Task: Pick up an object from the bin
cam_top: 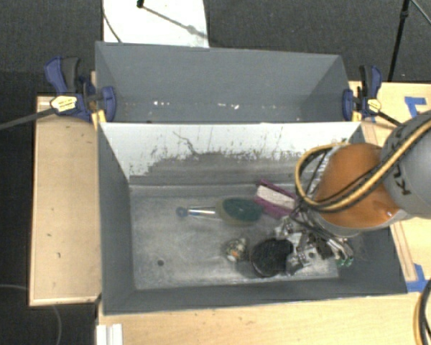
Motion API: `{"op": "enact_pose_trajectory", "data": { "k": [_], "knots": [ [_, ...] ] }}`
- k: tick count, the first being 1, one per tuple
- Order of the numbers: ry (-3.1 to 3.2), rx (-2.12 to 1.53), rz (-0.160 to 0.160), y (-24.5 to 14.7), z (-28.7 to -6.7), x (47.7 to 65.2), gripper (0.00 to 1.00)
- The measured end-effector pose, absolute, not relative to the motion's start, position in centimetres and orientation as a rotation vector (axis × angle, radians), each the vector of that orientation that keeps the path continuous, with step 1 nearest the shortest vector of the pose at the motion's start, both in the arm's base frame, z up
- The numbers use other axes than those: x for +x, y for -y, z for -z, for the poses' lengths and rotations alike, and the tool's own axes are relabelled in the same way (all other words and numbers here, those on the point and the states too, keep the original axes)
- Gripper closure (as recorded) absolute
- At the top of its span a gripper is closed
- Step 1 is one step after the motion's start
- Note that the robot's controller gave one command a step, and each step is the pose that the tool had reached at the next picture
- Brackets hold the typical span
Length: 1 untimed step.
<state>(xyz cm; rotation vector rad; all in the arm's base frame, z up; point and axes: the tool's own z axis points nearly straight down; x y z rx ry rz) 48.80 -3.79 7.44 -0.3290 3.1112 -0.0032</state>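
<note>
My gripper (302, 249) is low in the bin's right front part, its metal body showing under the orange cover. Right beside it on the left lies a black round lump (269, 256), touching or nearly touching the gripper. A small shiny crumpled thing (235, 249) lies just left of the black lump. Behind them a brush with a dark green round head (238, 210) and a pale blue handle (195, 212) lies on the floor. A purple and white flat thing (274, 198) leans beside the green head, partly hidden by the cover.
A small green bit (345, 261) shows at the gripper's right. The arm with its orange cover and cables reaches in over the bin's right wall. The bin's far left has bare floor.
</note>
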Motion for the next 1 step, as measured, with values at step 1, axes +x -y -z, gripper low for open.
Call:
{"op": "enact_pose_trajectory", "data": {
  "k": [1],
  "knots": [
    [-3.117, -0.299, 0.003, 5.17, -22.27, 49.73, 1.0]
  ]
}}
